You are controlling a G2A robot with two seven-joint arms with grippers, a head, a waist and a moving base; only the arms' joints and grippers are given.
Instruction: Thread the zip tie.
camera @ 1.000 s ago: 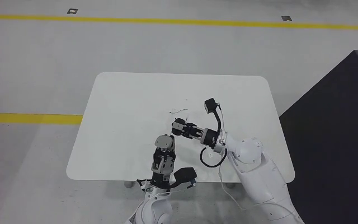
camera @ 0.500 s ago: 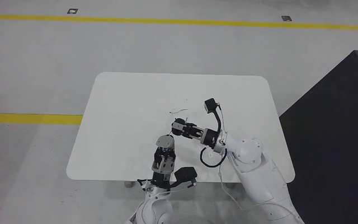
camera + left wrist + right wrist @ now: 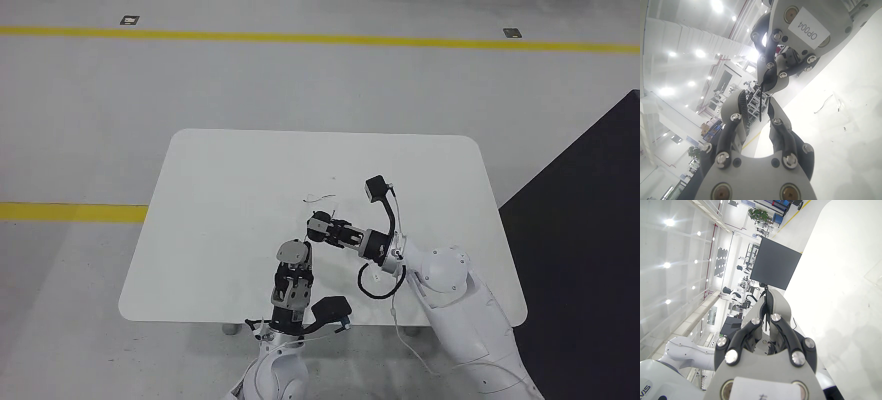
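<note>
Right pincer is clamped tight on the slim black plastic zip tie, gripping it along the strap so a free end juts out past its tips. My read is that it's held this way to offer that end to the partner. Whether that end is the head or the tail, I can't tell. Directly facing the right pincer, the left pincer stands with fingers partly open, and the strap hangs in the gap between them, seemingly touching neither pad. Beneath the right pincer lies the white rounded desk. Just beyond the right pincer, a thin dark strand rests loose on it.
</note>
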